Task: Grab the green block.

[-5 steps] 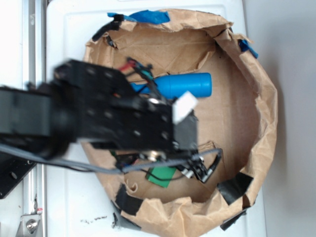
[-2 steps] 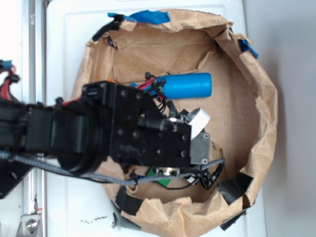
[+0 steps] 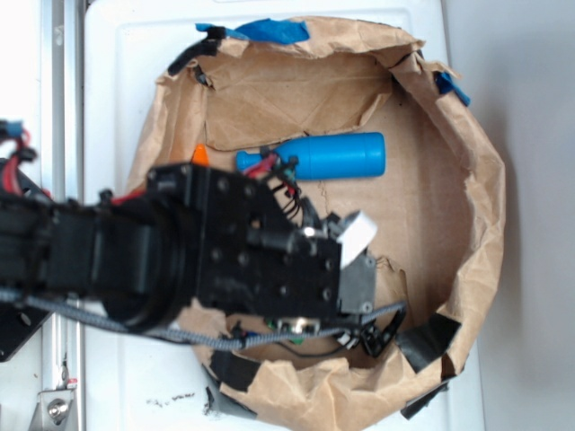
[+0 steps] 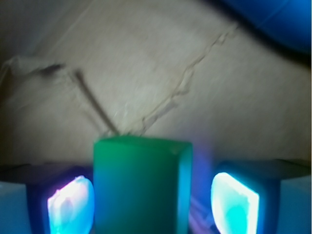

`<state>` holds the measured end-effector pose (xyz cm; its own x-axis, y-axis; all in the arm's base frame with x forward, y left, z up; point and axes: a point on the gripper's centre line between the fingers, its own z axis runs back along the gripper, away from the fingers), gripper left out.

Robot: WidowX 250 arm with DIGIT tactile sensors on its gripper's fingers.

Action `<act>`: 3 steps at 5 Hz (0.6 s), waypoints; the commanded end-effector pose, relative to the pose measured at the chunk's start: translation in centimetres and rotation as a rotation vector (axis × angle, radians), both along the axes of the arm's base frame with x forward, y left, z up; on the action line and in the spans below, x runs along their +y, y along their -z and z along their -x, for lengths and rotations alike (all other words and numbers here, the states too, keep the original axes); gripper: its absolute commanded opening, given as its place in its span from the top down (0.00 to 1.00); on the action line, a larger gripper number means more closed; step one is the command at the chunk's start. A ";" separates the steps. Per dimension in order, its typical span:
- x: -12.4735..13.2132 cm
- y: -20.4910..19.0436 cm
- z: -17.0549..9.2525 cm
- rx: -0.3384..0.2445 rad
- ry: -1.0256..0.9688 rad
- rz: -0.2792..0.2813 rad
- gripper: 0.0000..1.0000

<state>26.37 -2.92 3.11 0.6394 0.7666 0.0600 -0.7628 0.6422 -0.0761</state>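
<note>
Wrist view: the green block (image 4: 141, 185) is framed between the two pads (image 4: 234, 202) of the gripper (image 4: 146, 202), which are spread with gaps either side. Compared with a second earlier, the arm is seen shifted lower in the paper-lined basin (image 3: 467, 162), hiding the block; closing appears next.

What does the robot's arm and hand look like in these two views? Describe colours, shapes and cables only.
The arm is a chain of boxy black housings dotted with small screws. A grey braided cable runs along its underside, and thin red and black wires loop near the top. In the wrist view, the hand shows two pale pads glowing cyan and purple.
</note>
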 end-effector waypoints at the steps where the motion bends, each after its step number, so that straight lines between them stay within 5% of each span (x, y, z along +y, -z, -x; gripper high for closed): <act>1: -0.4 0.8 -0.3 -0.022 0.022 -0.006 0.05; 2: -0.1 0.6 -0.3 -0.042 0.029 -0.008 1.00; 3: 0.4 0.1 -0.5 -0.045 0.068 -0.002 1.00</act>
<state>26.05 -2.57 1.92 0.7002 0.7105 0.0703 -0.7065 0.7037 -0.0751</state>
